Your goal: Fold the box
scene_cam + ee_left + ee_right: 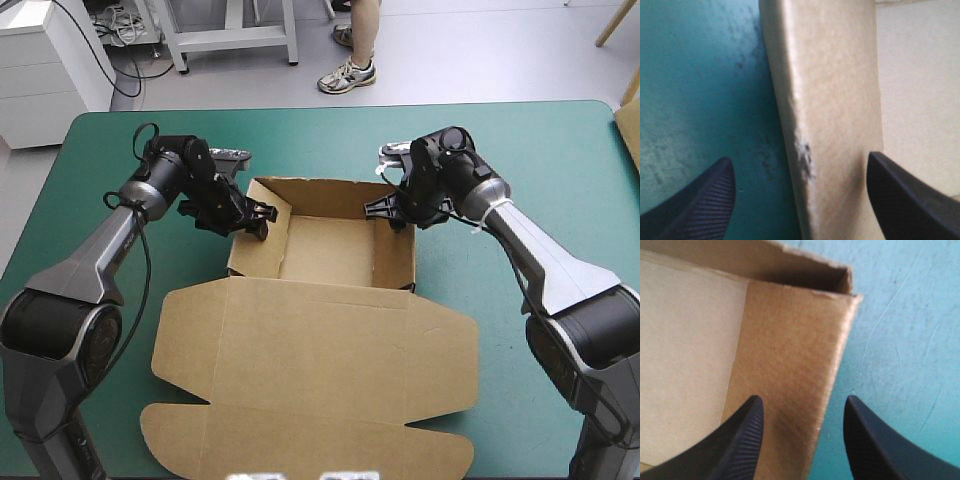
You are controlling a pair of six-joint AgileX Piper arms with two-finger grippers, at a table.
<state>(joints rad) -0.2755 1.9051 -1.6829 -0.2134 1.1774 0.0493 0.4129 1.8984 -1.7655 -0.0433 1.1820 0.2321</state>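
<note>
On the teal-green table [560, 160], near its middle, stands the brown box [320, 360] — an open tray with walls raised toward the far edge, its lid lying flat toward the near edge. At the tray's left wall the left gripper [252, 222] is spread wide astride the board, not clasping it; the right gripper [388, 210] likewise straddles the right wall — fingers apart.

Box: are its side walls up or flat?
Up. The box is an open tray with its walls standing; the lid lies flat.
</note>
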